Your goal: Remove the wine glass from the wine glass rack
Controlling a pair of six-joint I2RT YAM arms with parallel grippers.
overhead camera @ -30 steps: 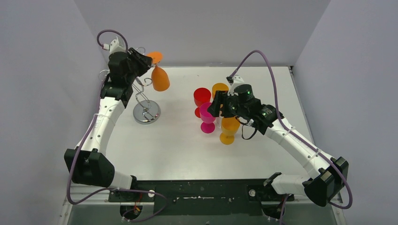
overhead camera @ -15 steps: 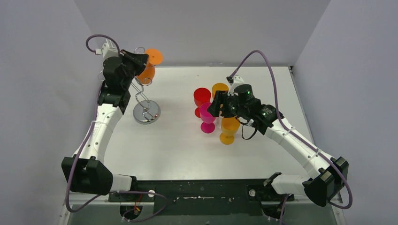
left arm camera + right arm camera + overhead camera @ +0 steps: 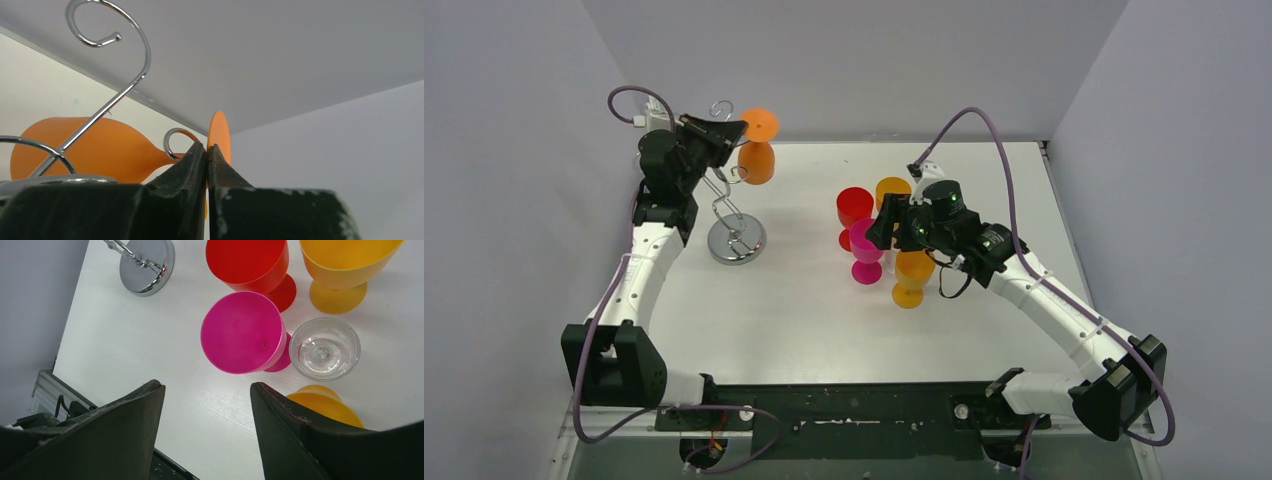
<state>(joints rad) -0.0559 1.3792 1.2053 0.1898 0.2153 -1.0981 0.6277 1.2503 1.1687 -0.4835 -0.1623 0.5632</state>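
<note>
An orange wine glass (image 3: 756, 162) hangs upside down from the wine glass rack (image 3: 735, 240), a silver wire stand with scroll arms and a round shiny base. Its flat foot (image 3: 760, 125) sits on top. My left gripper (image 3: 730, 131) is high at the rack's top, shut on the edge of that foot. In the left wrist view the jaws (image 3: 206, 146) meet with the orange foot (image 3: 219, 134) pinched edge-on between them, the bowl (image 3: 100, 147) and a wire scroll (image 3: 107, 35) to the left. My right gripper (image 3: 886, 225) is open, holding nothing.
A cluster of cups stands mid-table under my right gripper (image 3: 207, 390): a pink one (image 3: 243, 332), a red one (image 3: 247, 262), a yellow-orange one (image 3: 345, 265), a clear glass (image 3: 325, 347) and another orange one (image 3: 325, 402). The rack base (image 3: 147, 265) lies to their left.
My left gripper closed on the glass's foot, and its wrist turned at the rack's top. The orange bowl swung slightly toward the back. The right arm stayed still.
</note>
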